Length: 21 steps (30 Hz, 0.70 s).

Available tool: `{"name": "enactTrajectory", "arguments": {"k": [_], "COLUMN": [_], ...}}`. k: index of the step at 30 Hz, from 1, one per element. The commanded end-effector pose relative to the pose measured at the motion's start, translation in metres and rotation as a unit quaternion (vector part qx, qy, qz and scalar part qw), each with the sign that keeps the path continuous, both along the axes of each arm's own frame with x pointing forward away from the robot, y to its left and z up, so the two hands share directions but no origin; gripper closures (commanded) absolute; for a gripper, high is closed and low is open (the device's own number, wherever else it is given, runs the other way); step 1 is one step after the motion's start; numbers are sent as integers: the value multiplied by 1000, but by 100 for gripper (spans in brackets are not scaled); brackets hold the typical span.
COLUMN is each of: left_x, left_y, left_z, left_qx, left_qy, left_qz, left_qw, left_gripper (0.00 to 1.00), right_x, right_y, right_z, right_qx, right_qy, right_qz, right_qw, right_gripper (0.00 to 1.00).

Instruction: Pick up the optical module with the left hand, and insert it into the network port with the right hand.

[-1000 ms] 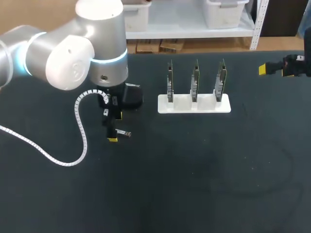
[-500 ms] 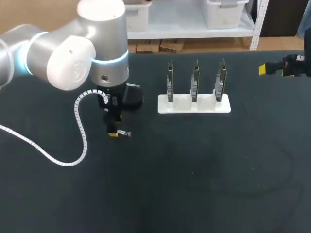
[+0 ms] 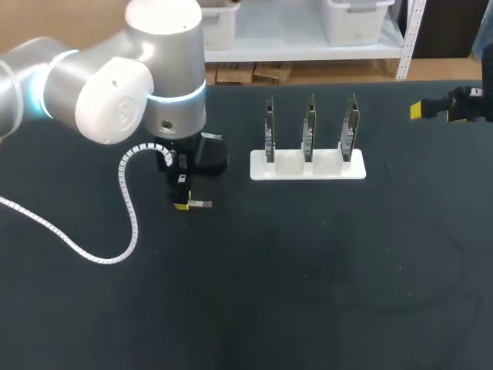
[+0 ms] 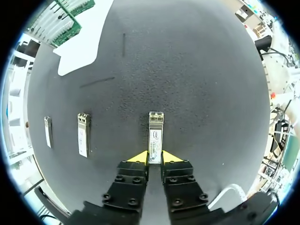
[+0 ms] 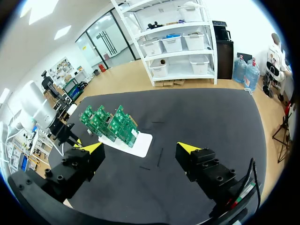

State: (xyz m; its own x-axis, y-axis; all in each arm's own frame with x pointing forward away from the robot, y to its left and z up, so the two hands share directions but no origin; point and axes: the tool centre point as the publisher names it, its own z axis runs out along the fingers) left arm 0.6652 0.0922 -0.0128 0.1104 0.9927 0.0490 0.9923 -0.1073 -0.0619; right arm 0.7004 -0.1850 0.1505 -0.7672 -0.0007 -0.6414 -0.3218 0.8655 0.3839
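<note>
My left gripper (image 4: 154,157) is shut on a small silver optical module (image 4: 155,133), which sticks out ahead of the yellow tips, over the dark mat. From above, the module (image 3: 199,204) shows just right of the left gripper (image 3: 182,205), left of the white stand (image 3: 308,168). The stand carries three upright green boards (image 3: 310,127) with the network ports. My right gripper (image 5: 140,148) is open and holds nothing, at the table's far right edge (image 3: 431,108). It looks toward the boards (image 5: 110,123) from a distance.
Two more silver modules (image 4: 83,134) (image 4: 47,131) lie flat on the mat beside the left gripper. The left arm's white coiled cable (image 3: 123,208) trails over the mat at the left. The black mat (image 3: 323,285) covers the table.
The left gripper's fingers closed onto the optical module. Gripper and module then shifted slightly toward the far side of the mat in the head view. The right arm stayed still.
</note>
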Motion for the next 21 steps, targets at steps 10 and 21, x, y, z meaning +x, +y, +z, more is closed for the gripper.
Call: {"name": "enactTrajectory", "arguments": {"k": [10,21], "left_x": [-9,-10], "left_y": [-28,-74], "left_z": [67,118], "left_qx": [-95,-225], "left_qy": [-66,-118], "left_qz": [52,49], "left_qw": [992,966], "left_gripper": [100,100], "right_x": [-1,-1], "right_y": [0,0], "right_z": [0,0], "right_qx": [-1,-1], "right_qy": [0,0], "right_qz": [-2,-2], "right_qw": [1000,1000], "right_gripper": [0,0]}}
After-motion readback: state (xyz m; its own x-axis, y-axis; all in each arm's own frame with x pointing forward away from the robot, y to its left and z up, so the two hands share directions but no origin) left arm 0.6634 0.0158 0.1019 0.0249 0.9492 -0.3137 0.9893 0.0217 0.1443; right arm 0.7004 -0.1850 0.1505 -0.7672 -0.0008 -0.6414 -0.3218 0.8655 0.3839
